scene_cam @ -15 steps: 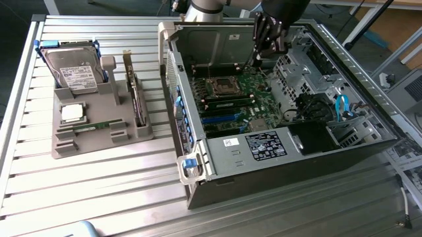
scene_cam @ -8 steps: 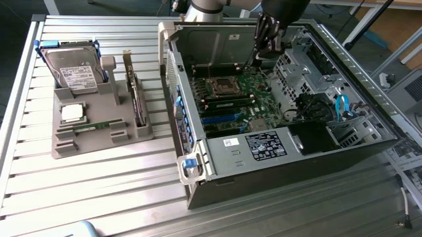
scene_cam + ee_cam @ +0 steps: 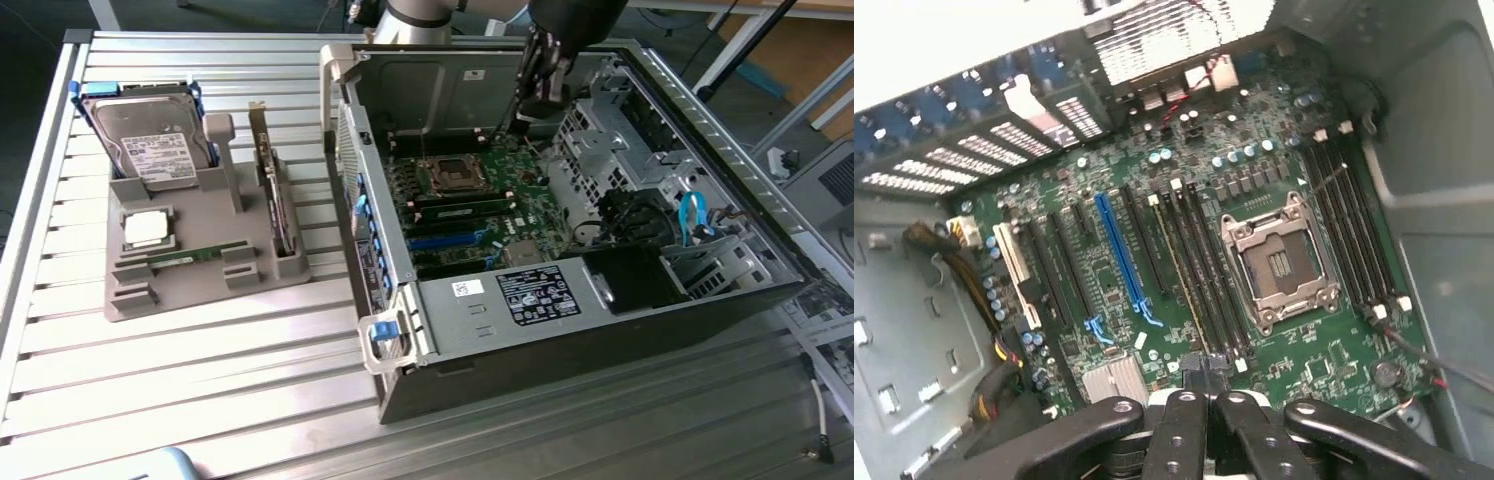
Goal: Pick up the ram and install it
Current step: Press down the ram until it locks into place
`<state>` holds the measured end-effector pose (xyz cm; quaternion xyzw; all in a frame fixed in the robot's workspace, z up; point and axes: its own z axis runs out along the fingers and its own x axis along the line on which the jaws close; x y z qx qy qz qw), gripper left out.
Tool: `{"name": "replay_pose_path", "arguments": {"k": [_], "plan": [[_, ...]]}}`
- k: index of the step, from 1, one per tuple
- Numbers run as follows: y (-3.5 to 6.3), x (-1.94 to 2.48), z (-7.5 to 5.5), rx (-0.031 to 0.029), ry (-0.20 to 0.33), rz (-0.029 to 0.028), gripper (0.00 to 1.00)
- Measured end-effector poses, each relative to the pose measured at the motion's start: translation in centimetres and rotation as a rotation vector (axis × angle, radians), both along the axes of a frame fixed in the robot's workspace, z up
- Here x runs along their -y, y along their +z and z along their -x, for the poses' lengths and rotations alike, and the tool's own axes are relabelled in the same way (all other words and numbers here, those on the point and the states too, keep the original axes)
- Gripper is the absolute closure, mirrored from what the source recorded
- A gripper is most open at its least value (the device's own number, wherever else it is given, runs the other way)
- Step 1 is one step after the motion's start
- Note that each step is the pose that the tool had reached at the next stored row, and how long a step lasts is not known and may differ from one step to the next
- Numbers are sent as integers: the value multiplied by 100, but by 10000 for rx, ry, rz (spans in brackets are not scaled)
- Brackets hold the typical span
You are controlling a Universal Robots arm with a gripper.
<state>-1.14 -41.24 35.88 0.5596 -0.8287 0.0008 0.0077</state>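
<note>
On the grey holder [image 3: 200, 290], at the exterior view's left, the ram [image 3: 187, 257] lay low in its groove. Its long axis ran across that view, the right end slightly higher. We could not tell which face was up. Just beside it sat the square processor chip [image 3: 144, 228]. Well apart, the gripper [image 3: 531, 112] hung inside the computer case [image 3: 441, 70] over the motherboard [image 3: 1104, 280], its claw fully closed and empty. We judged that the closed claw could knock board parts, and that an off-centre pinch might tilt the thin stick.
</note>
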Motion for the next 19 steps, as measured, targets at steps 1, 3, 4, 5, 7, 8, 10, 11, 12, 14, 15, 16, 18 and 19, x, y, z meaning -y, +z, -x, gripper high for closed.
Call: {"name": "replay_pose_path", "arguments": {"k": [1,3,4,5,7,8,10,11,12,14,15,16,18,19], "plan": [[0,0,0,0,-154,0,89],[-1,0,0,0,-521,-1,89],[-1,0,0,0,-697,0,89],[-1,0,0,0,-854,0,89],[-1,0,0,0,-1336,-1,89],[-1,0,0,0,-1503,0,89],[-2,0,0,0,-1813,0,89],[-2,0,0,0,-1971,0,89],[-2,0,0,0,-2137,0,89],[-3,0,0,0,-2453,0,89],[-3,0,0,0,-2613,-1,89],[-3,0,0,0,-2781,-1,89],[-4,0,0,0,-3097,-1,89],[-5,0,0,0,-3260,-1,89]]}}
